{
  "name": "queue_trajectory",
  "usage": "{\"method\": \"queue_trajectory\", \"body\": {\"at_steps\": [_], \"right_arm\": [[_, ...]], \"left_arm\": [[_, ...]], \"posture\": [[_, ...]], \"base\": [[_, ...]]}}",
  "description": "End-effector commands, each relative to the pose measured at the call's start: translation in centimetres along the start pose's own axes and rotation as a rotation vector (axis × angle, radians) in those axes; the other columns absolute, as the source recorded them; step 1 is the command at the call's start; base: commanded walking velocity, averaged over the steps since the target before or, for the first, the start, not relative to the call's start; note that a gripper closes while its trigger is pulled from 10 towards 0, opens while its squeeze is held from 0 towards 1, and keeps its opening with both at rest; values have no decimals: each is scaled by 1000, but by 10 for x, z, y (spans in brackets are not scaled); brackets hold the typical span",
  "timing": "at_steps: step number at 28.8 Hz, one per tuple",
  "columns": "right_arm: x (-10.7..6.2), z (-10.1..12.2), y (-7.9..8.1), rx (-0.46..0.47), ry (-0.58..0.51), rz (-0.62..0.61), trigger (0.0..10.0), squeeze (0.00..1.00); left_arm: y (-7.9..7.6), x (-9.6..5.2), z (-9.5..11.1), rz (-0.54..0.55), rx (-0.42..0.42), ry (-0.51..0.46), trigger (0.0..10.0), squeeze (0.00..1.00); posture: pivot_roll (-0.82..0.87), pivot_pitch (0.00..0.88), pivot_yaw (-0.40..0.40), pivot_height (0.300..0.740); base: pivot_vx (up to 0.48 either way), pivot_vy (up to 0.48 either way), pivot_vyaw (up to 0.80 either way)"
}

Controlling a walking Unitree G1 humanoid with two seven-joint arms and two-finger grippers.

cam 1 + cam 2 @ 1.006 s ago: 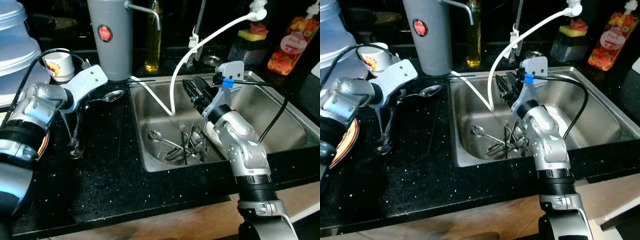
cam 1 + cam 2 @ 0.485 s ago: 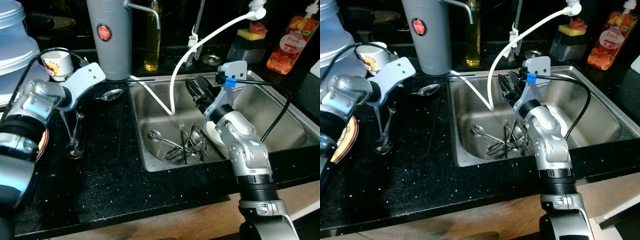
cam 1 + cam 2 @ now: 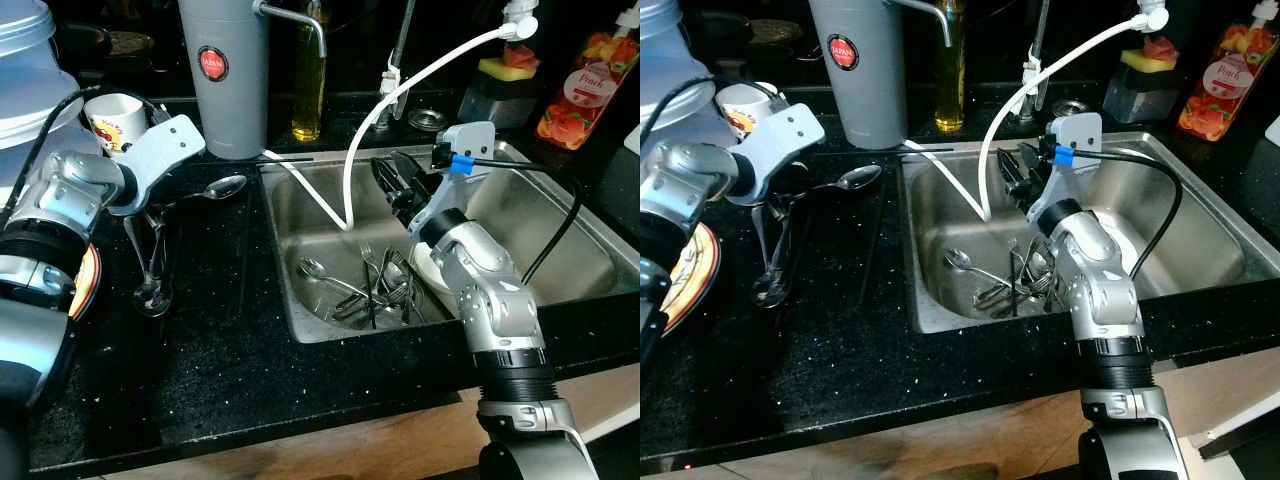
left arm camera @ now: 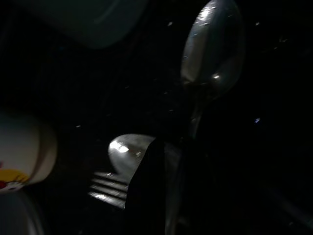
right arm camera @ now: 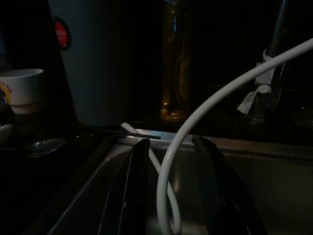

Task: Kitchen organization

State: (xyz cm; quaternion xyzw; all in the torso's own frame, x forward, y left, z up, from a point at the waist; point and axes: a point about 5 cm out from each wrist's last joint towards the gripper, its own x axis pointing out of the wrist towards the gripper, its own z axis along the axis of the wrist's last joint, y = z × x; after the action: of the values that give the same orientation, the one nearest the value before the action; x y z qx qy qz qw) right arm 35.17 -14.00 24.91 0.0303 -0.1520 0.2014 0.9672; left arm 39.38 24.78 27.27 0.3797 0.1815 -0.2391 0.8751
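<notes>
Left gripper [image 3: 172, 189]: over black counter [image 3: 230, 340], jaws slightly apart above cutlery [image 3: 773, 262], bowls lying on counter | Spoon [image 3: 222, 187]: on counter just beside jaws | Right gripper [image 3: 398, 188]: above sink [image 3: 560, 225], jaws parted, white hose [image 5: 205, 115] just beyond fingertips | Sink cutlery [image 3: 365, 285]: below right jaws

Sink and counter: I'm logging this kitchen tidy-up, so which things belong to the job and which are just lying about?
In the job:
cutlery pile in the sink
utensils under the left gripper
spoon
right gripper

Lying about:
grey canister
oil bottle
cup
white hose
peach bottle
</notes>
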Motion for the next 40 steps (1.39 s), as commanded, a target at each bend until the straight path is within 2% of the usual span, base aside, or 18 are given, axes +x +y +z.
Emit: {"method": "queue_trajectory", "body": {"at_steps": [1,4,5,9,10,19,22,26,27,28,29,30,40], "right_arm": [[0,-1,-1,10,5,0,10000,0],[1,-1,-1,12,5,1,10000,0],[1,-1,0,13,6,2,10000,0],[2,-2,0,16,5,4,10000,0],[2,-2,0,17,4,4,10000,0],[2,-1,-1,17,3,1,10000,0],[3,-1,0,18,2,1,10000,0],[3,-1,0,18,-1,0,10000,0],[3,-1,0,17,-1,0,10000,0],[3,-1,-1,16,-1,-1,10000,0],[3,-1,-1,16,-1,-1,10000,0],[3,-1,0,16,-1,-1,10000,0],[4,0,0,17,-9,2,10000,0]], "left_arm": [[11,-12,1,8,8,-7,10000,0],[13,-15,1,0,26,-18,10000,0],[13,-16,-1,1,36,-10,10000,1000],[13,-15,-6,3,35,15,10000,1000],[12,-14,-8,-4,29,25,10000,0],[8,-10,-16,-47,-11,57,10000,0],[4,-7,-19,-73,-101,40,10000,0],[0,-4,-23,-103,-132,47,10000,0],[-1,-3,-26,-104,-134,58,4235,0],[-2,-3,-28,-104,-136,69,3529,0],[-2,-3,-28,-104,-136,69,3529,0],[-3,-2,-32,-106,-134,83,0,0],[-2,-3,-28,-122,-138,58,0,0]], "posture": [[157,62,-9,740],[169,65,-11,740],[169,65,-11,740],[170,66,-12,740],[170,66,-12,740],[170,66,-12,740],[171,67,-11,740],[168,65,-9,740],[169,63,-7,740],[169,63,-7,740],[169,63,-7,740],[169,58,-4,740],[172,51,-6,740]], "base": [[0,0,0],[0,0,0],[0,0,0],[0,0,0],[0,0,0],[0,0,0],[0,0,0],[0,0,0],[0,0,0],[0,0,0],[0,0,0],[0,0,0],[0,0,0]]}}
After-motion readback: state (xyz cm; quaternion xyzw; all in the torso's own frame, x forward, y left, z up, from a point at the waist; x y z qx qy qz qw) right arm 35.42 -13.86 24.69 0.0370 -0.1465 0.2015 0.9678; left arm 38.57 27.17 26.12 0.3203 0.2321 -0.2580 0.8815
